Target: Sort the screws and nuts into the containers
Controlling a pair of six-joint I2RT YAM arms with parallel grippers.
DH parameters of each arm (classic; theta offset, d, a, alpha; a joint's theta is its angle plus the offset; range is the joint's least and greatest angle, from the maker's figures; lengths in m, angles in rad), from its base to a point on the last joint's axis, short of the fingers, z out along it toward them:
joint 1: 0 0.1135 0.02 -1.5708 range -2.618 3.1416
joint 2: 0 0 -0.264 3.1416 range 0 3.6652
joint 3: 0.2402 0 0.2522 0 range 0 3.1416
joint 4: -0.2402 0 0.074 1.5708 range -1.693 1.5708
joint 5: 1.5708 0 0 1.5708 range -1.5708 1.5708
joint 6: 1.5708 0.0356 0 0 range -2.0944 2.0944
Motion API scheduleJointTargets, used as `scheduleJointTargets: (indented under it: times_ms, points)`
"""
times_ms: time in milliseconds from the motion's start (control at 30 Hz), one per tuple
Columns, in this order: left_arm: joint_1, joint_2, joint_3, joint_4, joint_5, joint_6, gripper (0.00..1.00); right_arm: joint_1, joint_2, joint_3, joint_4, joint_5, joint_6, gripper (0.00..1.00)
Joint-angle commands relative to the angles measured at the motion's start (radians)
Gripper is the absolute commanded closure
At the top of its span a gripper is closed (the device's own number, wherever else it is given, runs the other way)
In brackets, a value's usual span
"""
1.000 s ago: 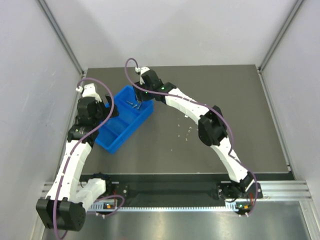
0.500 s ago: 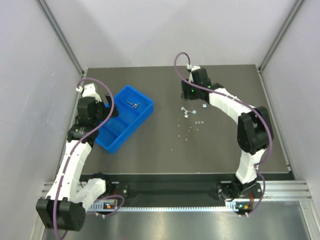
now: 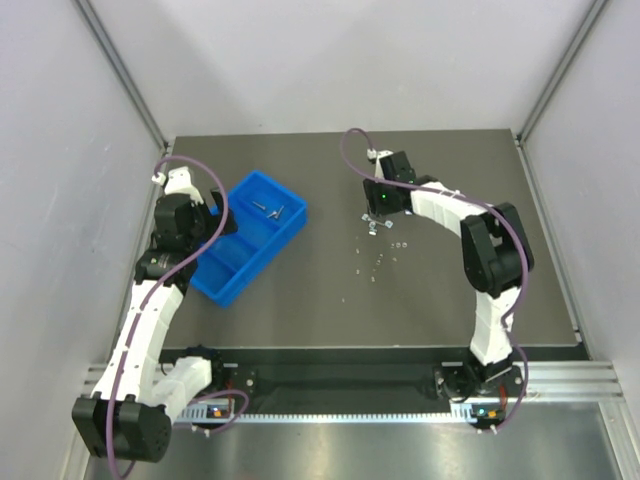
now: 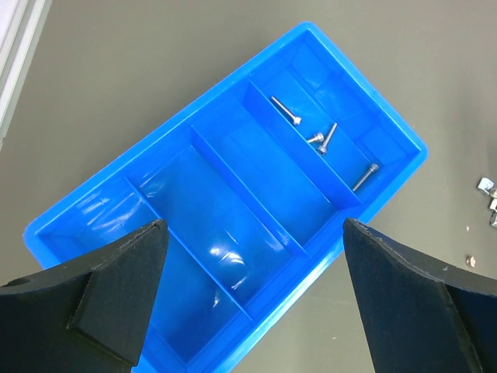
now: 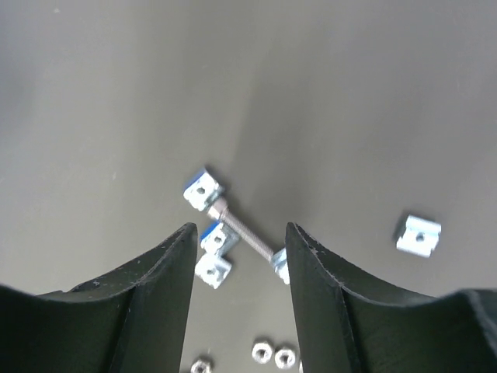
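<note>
The blue tray (image 3: 236,268) lies at the left of the dark table. In the left wrist view four screws (image 4: 325,138) lie in the far compartment of the tray (image 4: 256,180); its other compartments show nothing inside. My left gripper (image 4: 252,233) is open and empty above the tray's near side (image 3: 212,226). My right gripper (image 3: 376,212) is open over the loose parts. In the right wrist view its jaws (image 5: 239,233) stand either side of a screw (image 5: 242,230) that lies among square nuts (image 5: 203,189). Ring nuts (image 5: 264,351) lie nearer.
More nuts (image 3: 376,264) are scattered on the table (image 3: 300,300) below my right gripper. One square nut (image 5: 418,235) lies apart to the right. Grey walls close in the table on three sides. A metal rail (image 3: 350,380) runs along the near edge.
My right arm has swung from over the tray's far compartment rightward to the loose pile and come down over a screw. The left arm has not moved.
</note>
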Motion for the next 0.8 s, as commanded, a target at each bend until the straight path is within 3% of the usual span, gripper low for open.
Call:
scheduleJointTargets:
  times_ms: [0,533,700,767]
  points:
    - [0.003,-0.001,-0.001,0.011,-0.008,0.01,0.01,0.012,0.054,0.068,-0.001,0.015,-0.041,0.5]
    - [0.003,0.009,-0.002,0.011,-0.016,0.012,0.01,0.035,0.12,0.087,-0.021,0.066,-0.063,0.55]
    - [0.003,0.012,-0.001,0.01,-0.014,0.012,0.01,0.038,0.151,0.087,-0.027,0.08,-0.069,0.67]
    - [0.003,0.012,-0.001,0.011,-0.014,0.012,0.01,0.038,0.163,0.088,-0.027,0.083,-0.067,0.8]
